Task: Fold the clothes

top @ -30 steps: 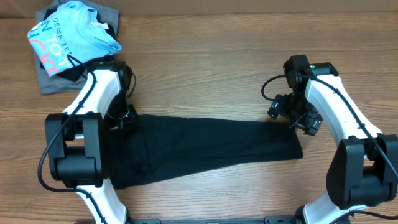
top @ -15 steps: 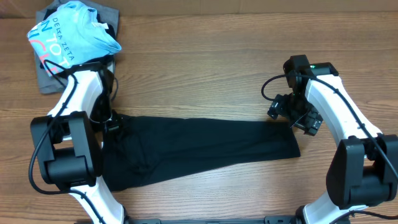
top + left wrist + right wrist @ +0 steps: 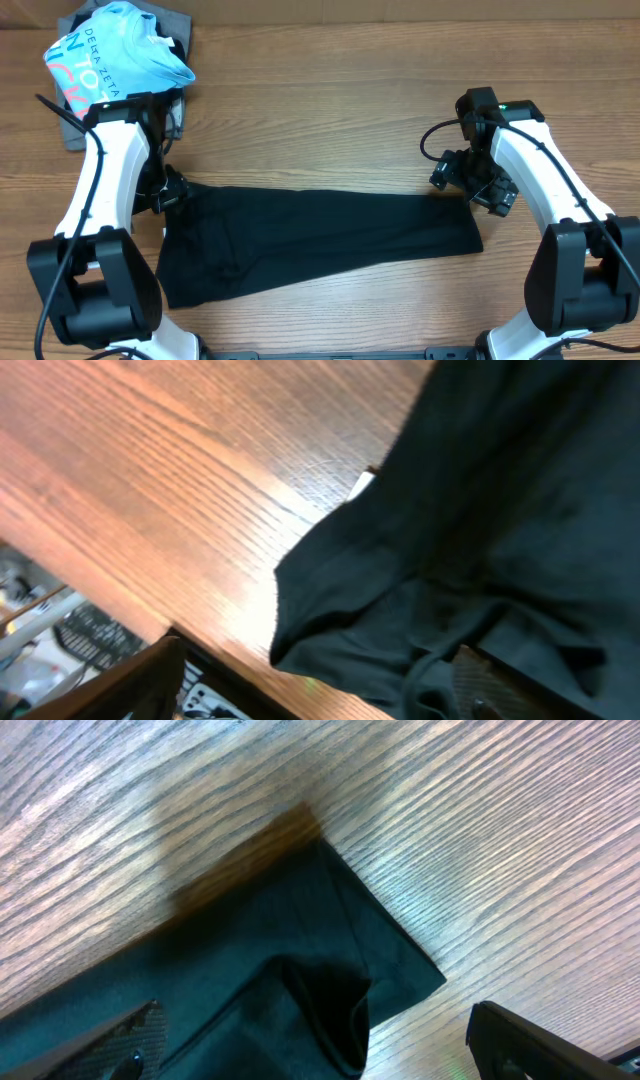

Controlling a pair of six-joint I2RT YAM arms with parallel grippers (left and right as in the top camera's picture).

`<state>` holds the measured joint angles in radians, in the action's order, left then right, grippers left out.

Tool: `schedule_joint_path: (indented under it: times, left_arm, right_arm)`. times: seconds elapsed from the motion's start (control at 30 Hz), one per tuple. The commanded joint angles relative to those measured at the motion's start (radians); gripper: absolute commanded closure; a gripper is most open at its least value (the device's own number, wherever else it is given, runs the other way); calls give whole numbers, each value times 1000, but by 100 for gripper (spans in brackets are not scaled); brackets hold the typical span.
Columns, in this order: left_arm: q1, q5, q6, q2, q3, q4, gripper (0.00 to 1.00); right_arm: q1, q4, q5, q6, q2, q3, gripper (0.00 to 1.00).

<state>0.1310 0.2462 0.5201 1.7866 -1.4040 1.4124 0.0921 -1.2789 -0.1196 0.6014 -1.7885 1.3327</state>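
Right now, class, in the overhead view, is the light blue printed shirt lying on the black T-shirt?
No, the light blue shirt rests on the grey garment at the far left, apart from the black T-shirt.

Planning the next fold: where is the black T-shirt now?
Overhead, the black T-shirt stretches across the table's near middle, its ends by the left gripper and the right gripper.

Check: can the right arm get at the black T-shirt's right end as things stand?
Probably yes. The right gripper hangs just over that end of the black T-shirt, jaws wide open, and nothing lies between them.
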Motion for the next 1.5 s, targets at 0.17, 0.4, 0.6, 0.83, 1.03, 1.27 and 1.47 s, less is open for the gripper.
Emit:
schedule_joint_path:
  times: [0.17,0.4,0.6,0.83,1.03,1.27,1.47]
  left_arm:
    - [-1,-115,-69,-7,90,-105,46]
    - [0,-212,-109,-6,212,-263,91]
    - [14,-130,-77,-6,220,-253,96]
    - [58,-108,-33,-6,248,-249,96]
    - [86,-102,-18,-6,272,-274,95]
    - [95,-48,14,-8,217,-194,84]
    - [98,-34,35,-18,75,-55,80]
  right_arm:
    - [-2,-5,-7,-3,27,-3,0]
    - [-2,-5,-6,-3,27,-3,0]
    - [-2,-11,-7,-3,27,-3,0]
    - [-2,-10,-7,-3,27,-3,0]
    - [-2,-21,-6,-3,27,-4,0]
    - [-2,-36,9,-3,27,-4,0]
    - [-2,-8,21,-4,27,-4,0]
